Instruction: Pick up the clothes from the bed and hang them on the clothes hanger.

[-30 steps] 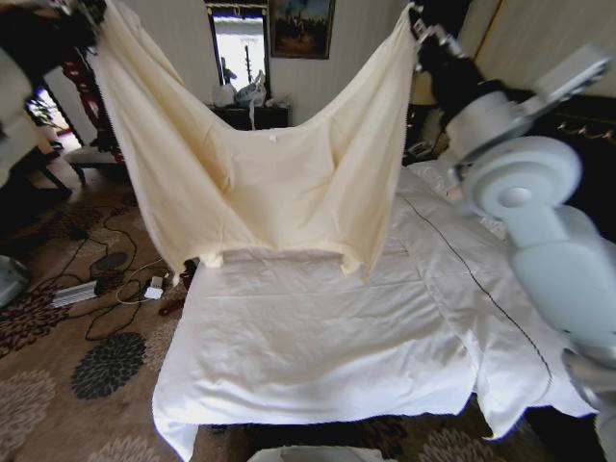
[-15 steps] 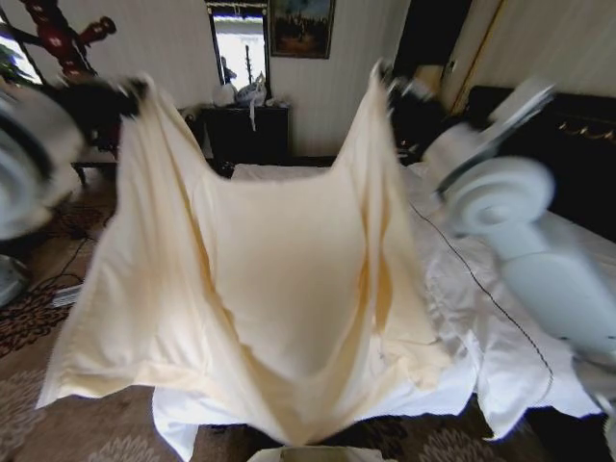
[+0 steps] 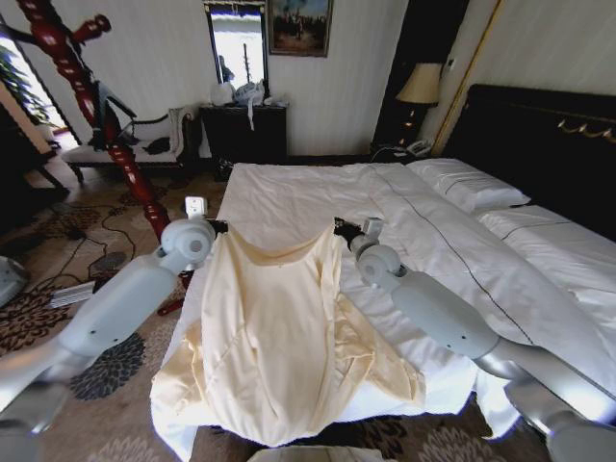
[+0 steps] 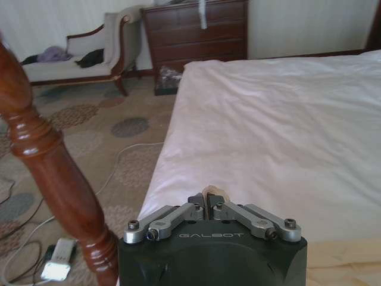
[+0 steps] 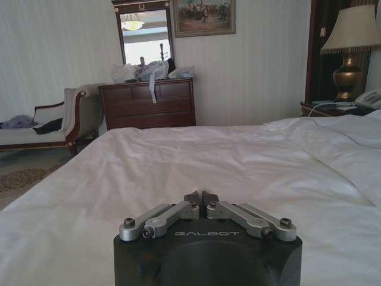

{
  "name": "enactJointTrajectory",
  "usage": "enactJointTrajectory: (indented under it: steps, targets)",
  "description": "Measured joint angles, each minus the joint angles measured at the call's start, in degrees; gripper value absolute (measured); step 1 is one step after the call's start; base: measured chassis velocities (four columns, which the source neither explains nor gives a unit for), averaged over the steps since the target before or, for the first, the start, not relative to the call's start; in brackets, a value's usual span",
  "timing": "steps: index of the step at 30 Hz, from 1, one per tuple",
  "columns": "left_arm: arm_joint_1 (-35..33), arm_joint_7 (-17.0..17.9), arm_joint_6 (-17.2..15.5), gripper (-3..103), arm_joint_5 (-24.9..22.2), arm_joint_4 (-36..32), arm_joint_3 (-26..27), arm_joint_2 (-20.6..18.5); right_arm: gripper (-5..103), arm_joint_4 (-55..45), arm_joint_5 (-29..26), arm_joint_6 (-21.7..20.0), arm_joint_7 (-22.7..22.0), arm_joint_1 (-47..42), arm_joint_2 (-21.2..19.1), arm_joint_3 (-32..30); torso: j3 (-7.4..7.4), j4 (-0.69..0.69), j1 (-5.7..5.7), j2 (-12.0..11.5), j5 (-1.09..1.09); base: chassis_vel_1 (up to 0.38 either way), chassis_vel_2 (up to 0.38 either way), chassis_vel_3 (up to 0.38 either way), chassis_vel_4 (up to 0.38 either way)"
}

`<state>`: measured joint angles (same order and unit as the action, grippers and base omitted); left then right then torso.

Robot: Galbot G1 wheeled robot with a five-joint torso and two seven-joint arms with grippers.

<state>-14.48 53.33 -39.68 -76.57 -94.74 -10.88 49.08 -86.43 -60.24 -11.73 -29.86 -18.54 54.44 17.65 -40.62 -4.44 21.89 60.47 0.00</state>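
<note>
The clothes (image 3: 274, 337), a pale cream-yellow shirt-like garment, hang between my grippers, their lower part resting on the near end of the bed (image 3: 318, 192), with the hem drooping over the foot edge. My left gripper (image 3: 218, 227) is shut on the garment's upper left corner. In the left wrist view a bit of cream fabric (image 4: 213, 191) shows at that gripper's (image 4: 208, 199) closed tips. My right gripper (image 3: 339, 227) is shut at the upper right corner, low over the sheet. In the right wrist view its (image 5: 201, 199) fingers are pressed together. The clothes hanger is on the coat stand left of the bed.
A tall red-brown wooden coat stand (image 3: 96, 106) rises just left of the bed, close to my left arm. Cables and a power strip (image 3: 77, 289) lie on the carpet. A dark dresser (image 3: 248, 130) and a bench (image 3: 125, 144) stand at the far wall.
Both arms have come down from holding the garment up in the air. The garment's lower part now lies on the bed, with its top still hanging between the grippers.
</note>
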Motion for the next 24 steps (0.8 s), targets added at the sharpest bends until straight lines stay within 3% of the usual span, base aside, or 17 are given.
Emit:
enactJointTrajectory:
  steps: [6,12,17,24]
  targets:
    - [0.8,0.4,0.7,2,1.5,6.2,-2.5,7.8,1,7.8,4.4,2.7,2.7,0.2,7.0,1.3,0.0,-0.02,0.0,0.0,0.01,0.0,0.0,0.0,0.0]
    - [0.1,2.7,1.3,2,4.1,14.2,-4.7,15.9,1,12.8,7.2,2.1,2.2,0.1,13.1,3.5,0.0,-0.01,-0.01,0.0,-0.01,0.0,0.0,0.0,0.0]
    - [-3.1,2.6,1.8,2,8.1,18.4,-3.1,19.7,1,13.9,7.7,1.3,1.7,-2.5,14.0,4.3,0.0,-0.05,0.0,0.0,0.0,0.0,0.0,0.0,0.0]
    - [-6.7,-0.1,2.9,2,11.4,18.8,-0.7,19.8,1,10.9,7.0,1.2,1.7,-6.4,12.5,4.9,0.0,-0.01,-0.01,0.0,-0.01,0.0,0.0,0.0,0.0]
